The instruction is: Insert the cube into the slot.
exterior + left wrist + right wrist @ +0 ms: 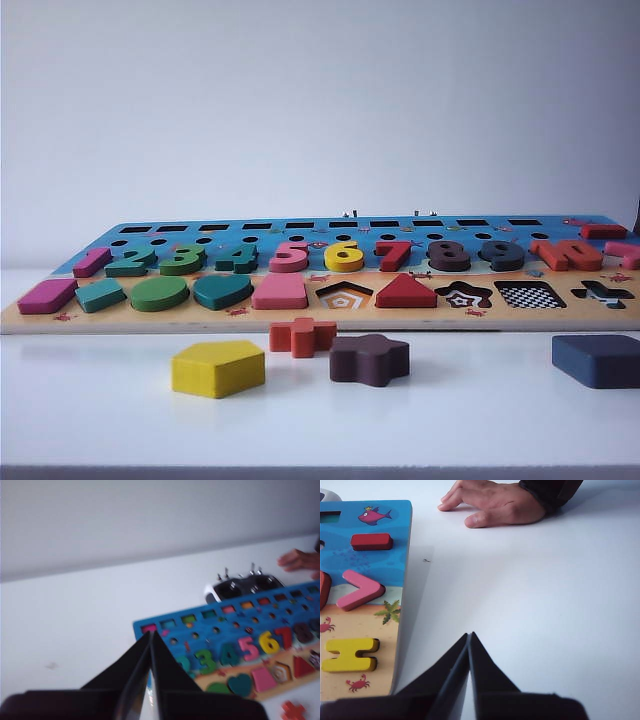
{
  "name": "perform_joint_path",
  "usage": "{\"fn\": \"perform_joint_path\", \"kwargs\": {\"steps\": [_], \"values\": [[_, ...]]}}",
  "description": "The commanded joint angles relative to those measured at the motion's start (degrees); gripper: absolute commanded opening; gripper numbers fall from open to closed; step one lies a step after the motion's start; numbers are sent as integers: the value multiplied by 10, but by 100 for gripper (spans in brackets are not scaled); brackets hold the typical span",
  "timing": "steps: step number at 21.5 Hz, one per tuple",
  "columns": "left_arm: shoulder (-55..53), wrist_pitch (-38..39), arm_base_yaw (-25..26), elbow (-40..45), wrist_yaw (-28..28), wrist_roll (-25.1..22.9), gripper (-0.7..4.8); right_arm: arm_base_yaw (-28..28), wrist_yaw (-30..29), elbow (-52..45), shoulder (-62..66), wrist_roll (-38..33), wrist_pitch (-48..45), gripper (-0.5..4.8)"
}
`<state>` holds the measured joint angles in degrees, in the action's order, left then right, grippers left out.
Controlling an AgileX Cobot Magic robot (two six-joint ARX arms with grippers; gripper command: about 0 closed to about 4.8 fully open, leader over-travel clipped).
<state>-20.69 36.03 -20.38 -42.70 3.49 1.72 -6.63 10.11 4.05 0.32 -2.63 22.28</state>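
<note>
You had open white table point(100, 420) all along the lower part of the exterior frame, in front of the board point(320, 322), whose front edge ran nearly the full width. The cube point(597, 360) lay at the lower right of that frame, well apart from the pentagon point(218, 368), the star point(369, 359) and the red cross point(302, 336), and cut off by the right edge. The slot point(530, 295), with its checkered bottom, sat on the board just up and left of the cube.

Neither arm showed in the exterior frame. The left gripper point(151, 635) had its fingers pressed together, tips over the board's far left corner; that view was blurred. A controller point(245, 586) lay beyond the board. The right gripper point(469, 636) was likewise closed, empty, over bare table just beside the board's right edge, with a person's hand point(495, 502) at the upper middle. Neither wrist view showed the cube, so you couldn't place it against the jaws.
</note>
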Motion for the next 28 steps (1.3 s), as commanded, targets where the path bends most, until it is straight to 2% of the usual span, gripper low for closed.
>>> {"fn": "perform_joint_path", "kwargs": {"steps": [1, 6, 10, 13, 17, 19, 21, 24, 27, 28], "values": [[-2, 68, -16, -10, 72, 5, 7, 1, 4, 0, -2, -72, -3, 0], [-2, 98, -21, -12, 138, 9, 7, 1, -2, 0, -2, -129, -25, 0], [-2, 99, -24, -12, 187, 10, 7, 1, -46, 1, -2, -146, -30, 19], [-2, 107, -24, -12, 205, 17, 7, 1, -73, 16, -2, -209, -23, 91], [-3, 138, -23, -12, 209, 20, 6, 1, -97, 104, 2, -214, 18, 165], [-7, 146, -23, -12, 219, 22, 7, 1, -138, 164, 19, -233, 32, 198], [-6, 147, -23, -12, 220, 22, 7, 1, -178, 233, 56, -232, 83, 214], [-6, 149, -23, -12, 220, 22, 7, 1, -245, 358, 153, -196, 242, 220], [-6, 150, -23, -12, 220, 22, 7, 1, -284, 437, 232, -160, 336, 220], [-6, 149, -23, -12, 220, 22, 6, 1, -315, 463, 261, -156, 365, 221]]}}
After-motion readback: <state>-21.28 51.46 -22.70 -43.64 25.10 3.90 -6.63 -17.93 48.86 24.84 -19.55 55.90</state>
